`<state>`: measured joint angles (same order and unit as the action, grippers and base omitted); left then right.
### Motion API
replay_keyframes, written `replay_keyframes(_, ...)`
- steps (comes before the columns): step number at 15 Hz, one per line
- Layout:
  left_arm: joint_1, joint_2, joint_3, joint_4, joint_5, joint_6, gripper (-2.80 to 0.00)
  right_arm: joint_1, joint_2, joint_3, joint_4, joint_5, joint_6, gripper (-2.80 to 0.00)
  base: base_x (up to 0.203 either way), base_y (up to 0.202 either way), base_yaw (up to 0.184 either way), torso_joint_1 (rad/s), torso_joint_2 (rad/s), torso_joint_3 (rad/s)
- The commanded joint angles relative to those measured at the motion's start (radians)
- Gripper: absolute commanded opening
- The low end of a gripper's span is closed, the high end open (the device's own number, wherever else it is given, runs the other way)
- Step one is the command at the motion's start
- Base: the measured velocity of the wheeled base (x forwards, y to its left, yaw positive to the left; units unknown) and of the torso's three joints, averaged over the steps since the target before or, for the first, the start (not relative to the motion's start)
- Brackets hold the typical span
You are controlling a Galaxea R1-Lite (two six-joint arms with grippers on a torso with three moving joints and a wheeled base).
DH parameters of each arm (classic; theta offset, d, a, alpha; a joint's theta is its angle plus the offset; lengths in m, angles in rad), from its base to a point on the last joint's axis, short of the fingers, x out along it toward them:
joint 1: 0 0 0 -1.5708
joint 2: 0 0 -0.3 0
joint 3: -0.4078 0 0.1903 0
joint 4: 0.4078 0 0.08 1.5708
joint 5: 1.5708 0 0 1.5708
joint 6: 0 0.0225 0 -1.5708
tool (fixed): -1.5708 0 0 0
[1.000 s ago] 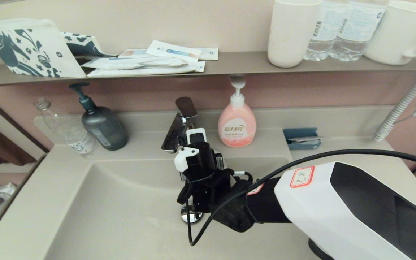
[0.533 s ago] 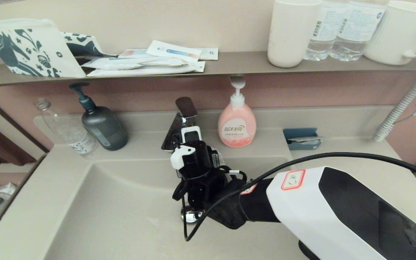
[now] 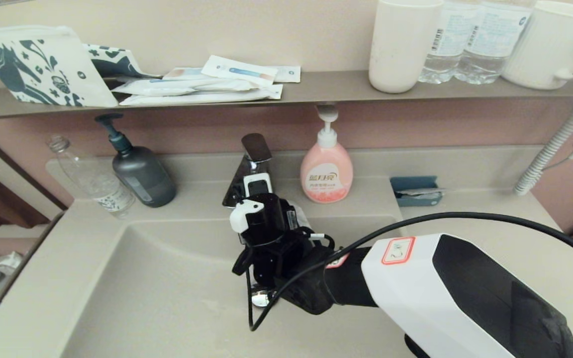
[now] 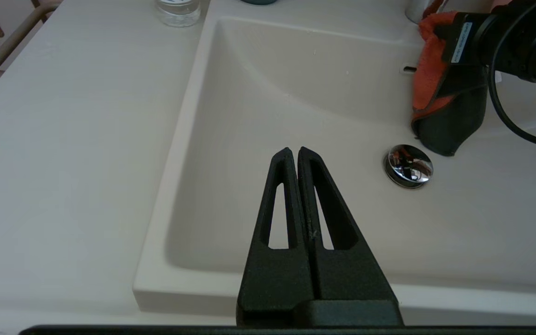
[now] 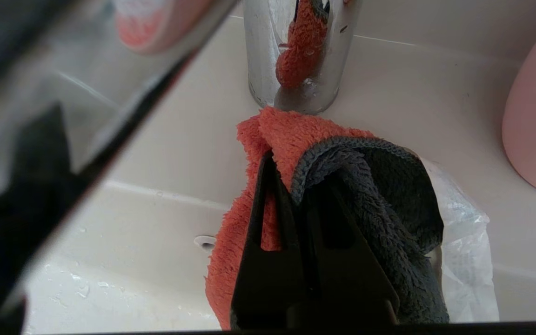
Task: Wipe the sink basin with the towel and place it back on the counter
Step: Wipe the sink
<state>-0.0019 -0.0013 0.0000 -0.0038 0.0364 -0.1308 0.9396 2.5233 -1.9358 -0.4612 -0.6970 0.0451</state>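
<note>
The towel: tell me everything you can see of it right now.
The towel is a small fluffy cloth, red-orange on one face and dark grey on the other, with a stitched grey edge. It is bunched and folded over, gripped by the right hand, whose fingers are closed on it. It hangs at the back of the sink basin, just below the tap and above the drain plug, its dark lower corner close to the basin floor. Contact with the basin cannot be confirmed.

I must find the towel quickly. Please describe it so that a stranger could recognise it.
Look into the sink basin, below the faucet. There the right gripper holds the towel in shut jaws, above the drain plug. Only it is fluffy, red-orange on one face and dark grey on the other.
</note>
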Motion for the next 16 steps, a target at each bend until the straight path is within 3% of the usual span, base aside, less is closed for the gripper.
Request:
replay_keyframes(1,-0.001,0.001,-0.001,0.0,0.0,-0.001,-2.8,-0.005,-0.016,0.018,-0.002,-0.006,0.001,-2.8,0.0,0.0,0.0,0.0,0.0,0.0)
replay_keyframes(16,-0.001,0.001,0.0,0.0,0.0,-0.001,-2.8,-0.117,-0.246,0.408,-0.034,-0.002,0.038,-2.8,0.0,0.0,0.0,0.0,0.0,0.0)
